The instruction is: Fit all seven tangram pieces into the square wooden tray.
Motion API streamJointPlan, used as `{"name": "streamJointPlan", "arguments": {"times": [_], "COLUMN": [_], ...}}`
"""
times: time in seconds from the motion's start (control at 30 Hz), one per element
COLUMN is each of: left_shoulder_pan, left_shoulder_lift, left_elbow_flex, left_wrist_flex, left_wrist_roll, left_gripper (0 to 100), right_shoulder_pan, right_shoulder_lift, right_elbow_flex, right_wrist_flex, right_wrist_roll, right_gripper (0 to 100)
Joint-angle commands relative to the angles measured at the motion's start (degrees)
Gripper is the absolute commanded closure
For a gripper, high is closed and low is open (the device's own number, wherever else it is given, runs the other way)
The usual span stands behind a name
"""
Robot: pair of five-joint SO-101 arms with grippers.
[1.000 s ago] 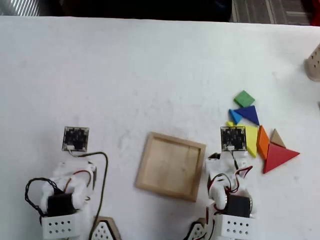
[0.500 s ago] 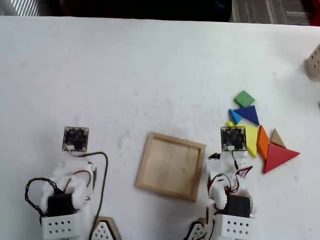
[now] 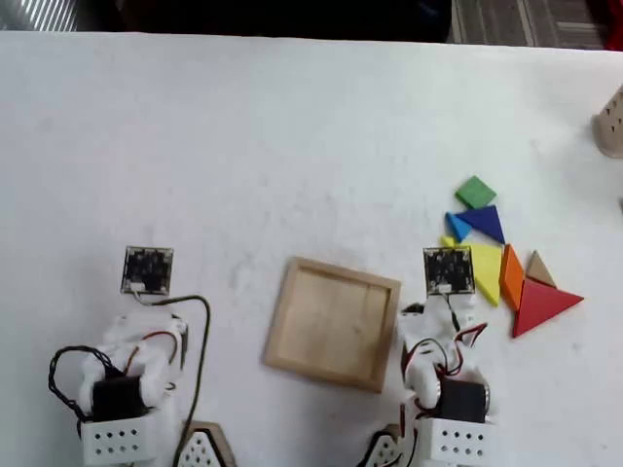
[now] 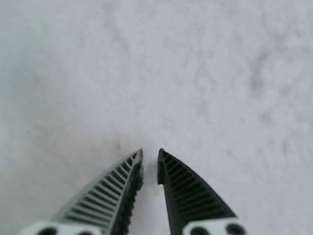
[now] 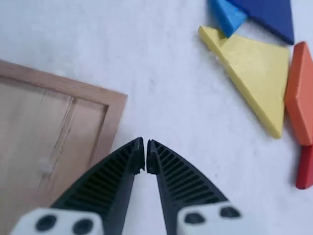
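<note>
Your R gripper (image 5: 145,155) is closed, empty, over bare bench (image 5: 166,68) between the tray (image 5: 63,84) corner and the yellow triangle (image 5: 254,81). The R arm (image 3: 448,269) has nudged slightly toward the tray vs a sec ago: a first stir, no pick yet. L gripper (image 4: 149,164): tips nearly together, empty, over bench. Tray's empty; all 7 pcs lie clustered on the R side, green square (image 3: 475,192) farthest.

The left arm (image 3: 122,384) and the right arm (image 3: 443,384) sit folded back over their bases, side by side with wrists tipped downward, the left gripper (image 4: 150,159) with its jaws drawn together to a thin slit and the right gripper (image 5: 145,156) with its jaws closed tip to tip.
</note>
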Motion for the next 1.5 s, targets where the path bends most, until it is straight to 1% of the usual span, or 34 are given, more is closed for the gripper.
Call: {"name": "streamJointPlan", "arguments": {"times": [0.0,0.13,0.23,0.33,0.4,0.5,0.53,0.57,0.63,0.67,0.73,0.8,0.9,1.0,1.2,1.37,1.47], "left_shoulder_pan": [4.6,8.9,10.8,15.1,18.2,23.3,24.6,25.5,27.4,28.4,30.7,31.9,32.0,32.0,32.9,36.1,36.9], "left_shoulder_lift": [-0.7,-0.7,-0.7,-0.7,-0.7,-0.7,-0.7,-0.7,-0.6,-0.3,2.2,7.9,21.1,36.3,62.3,79.9,87.8], "left_elbow_flex": [-0.6,-4.5,-6.3,-6.7,-6.8,-7.5,-8.6,-10.1,-13.7,-15.6,-19.1,-22.2,-27.6,-34.7,-45.1,-46.0,-46.6], "left_wrist_flex": [-0.2,-1.6,-4.7,-8.9,-11.1,-13.0,-13.1,-13.1,-12.9,-12.0,-10.9,-11.3,-13.6,-14.8,-15.4,-23.6,-28.1], "left_wrist_roll": [-0.2,-0.2,-0.4,-0.5,-0.4,0.2,1.4,3.4,6.2,6.4,6.8,7.2,11.2,13.1,16.2,15.8,15.7], "left_gripper": [93,93,93,93,93,93,93,93,93,93,93,91,82,75,74,74,74], "right_shoulder_pan": [-0.6,-0.1,0.0,0.2,2.7,8.6,9.5,9.9,10.1,10.1,10.1,10.1,10.1,10.2,11.8,11.8,11.8], "right_shoulder_lift": [-0.7,-1.3,-1.3,-1.4,-1.4,-1.4,-1.4,-1.4,-1.4,-1.4,-1.4,-1.4,-1.4,-1.4,-1.4,-1.4,-1.4], "right_elbow_flex": [0.5,0.5,0.5,0.4,-1.3,-2.6,-2.6,-2.4,-2.3,-2.3,-2.3,-2.3,-2.3,-2.3,-2.3,-2.2,-2.2], "right_wrist_flex": [5.8,5.2,5.0,5.0,5.0,5.0,4.6,4.0,3.7,3.8,4.3,4.3,4.3,4.3,4.3,4.3,4.3], "right_wrist_roll": [-0.1,-0.1,-0.1,-0.1,-0.1,0.1,1.4,4.6,13.1,16.4,17.1,15.2,14.5,14.5,14.4,14.5,14.5], "right_gripper": [98.1,98.1,98.1,98.1,98.1,98.1,98.1,98.1,98.1,98.1,98.1,98.1,98.1,98.1,98.1,98.1,98.1]}}
